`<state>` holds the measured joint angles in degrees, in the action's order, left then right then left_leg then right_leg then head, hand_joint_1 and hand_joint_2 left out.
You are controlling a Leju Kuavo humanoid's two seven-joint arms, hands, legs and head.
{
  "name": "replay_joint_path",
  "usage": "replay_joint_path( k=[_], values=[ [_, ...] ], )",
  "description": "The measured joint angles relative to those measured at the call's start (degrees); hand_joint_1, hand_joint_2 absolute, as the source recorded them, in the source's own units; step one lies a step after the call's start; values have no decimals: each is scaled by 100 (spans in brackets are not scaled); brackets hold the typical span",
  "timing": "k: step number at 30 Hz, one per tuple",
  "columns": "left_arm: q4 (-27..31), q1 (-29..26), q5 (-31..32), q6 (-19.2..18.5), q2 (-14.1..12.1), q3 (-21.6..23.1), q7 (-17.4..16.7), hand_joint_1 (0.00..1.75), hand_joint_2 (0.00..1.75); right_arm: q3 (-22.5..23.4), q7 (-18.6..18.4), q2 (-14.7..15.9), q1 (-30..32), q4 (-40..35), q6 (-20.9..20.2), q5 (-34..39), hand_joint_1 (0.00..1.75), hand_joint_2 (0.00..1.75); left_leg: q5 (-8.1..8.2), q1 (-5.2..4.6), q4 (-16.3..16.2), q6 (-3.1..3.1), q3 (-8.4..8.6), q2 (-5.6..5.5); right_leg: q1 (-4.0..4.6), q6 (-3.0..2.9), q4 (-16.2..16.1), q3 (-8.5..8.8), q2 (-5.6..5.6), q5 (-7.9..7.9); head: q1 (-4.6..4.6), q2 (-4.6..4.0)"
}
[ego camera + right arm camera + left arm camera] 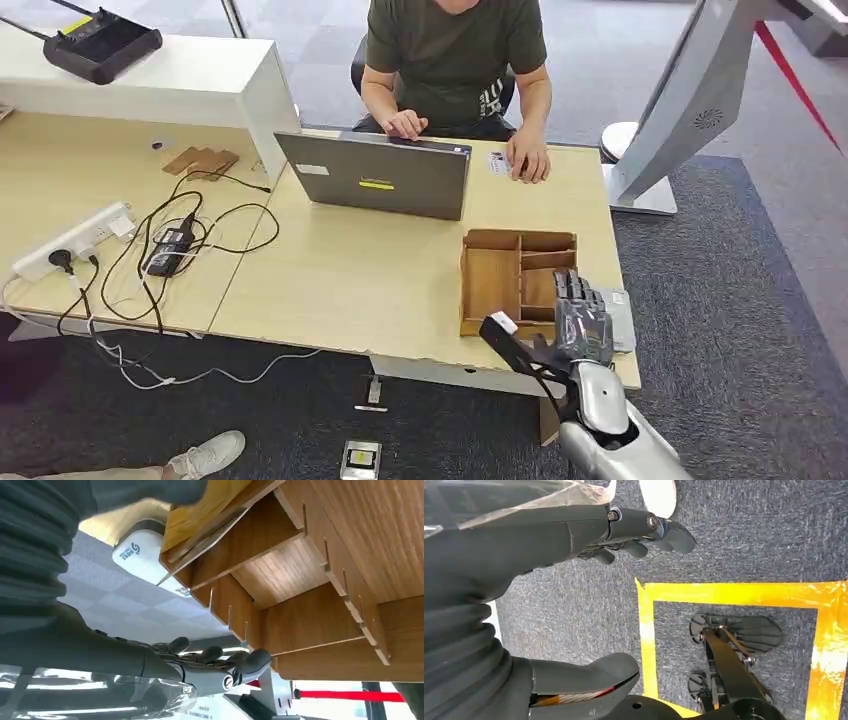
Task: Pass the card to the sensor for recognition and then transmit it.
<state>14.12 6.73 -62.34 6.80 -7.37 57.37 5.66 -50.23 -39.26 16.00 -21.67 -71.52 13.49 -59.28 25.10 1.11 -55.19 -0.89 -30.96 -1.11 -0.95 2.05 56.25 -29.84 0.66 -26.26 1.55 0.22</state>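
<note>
While the right robot hand (583, 325) hovers with fingers apart, holding nothing, above the wooden tray (492, 285) at the tabletop's (340, 275) near-right corner, the card (207, 542) lies just beneath it.

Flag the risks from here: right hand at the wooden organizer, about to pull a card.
1. The right robot hand hovers over the wooden organizer near the desk edge; a dragging pull could shove it off.
2. The cards lie flat against a divider, so fingers may slip or take two.
3. The person's hand and laptop sit close.

laptop (385, 178) blocks far side, tabletop (330, 270) open
</note>
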Motion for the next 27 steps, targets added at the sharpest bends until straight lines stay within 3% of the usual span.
replay_joint_path(
  k=[2, 16, 27],
  values=[
    [0, 9, 9, -2, -2, 26, 0, 0, 175, 0, 2, 4, -3, 28, -4, 66, 175, 175, 0, 0, 0, 0, 0, 0, 0, 0, 0, 0, 0, 0, 0, 0],
    [0, 52, 11, -125, -2, 39, 96, 0, 175, -24, 63, 66, -124, 46, -557, 641, 175, 175, 0, 0, 0, 0, 19, 3, 0, 0, -2, 14, 1, 0, 0, 0],
    [0, 30, -9, -140, -4, 39, 162, 0, 175, -42, 133, 181, -108, -418, -415, 266, 169, 175, -1, 0, -1, 0, 24, 2, 0, -1, 0, 21, 2, 2, 0, 0]
  ],
)
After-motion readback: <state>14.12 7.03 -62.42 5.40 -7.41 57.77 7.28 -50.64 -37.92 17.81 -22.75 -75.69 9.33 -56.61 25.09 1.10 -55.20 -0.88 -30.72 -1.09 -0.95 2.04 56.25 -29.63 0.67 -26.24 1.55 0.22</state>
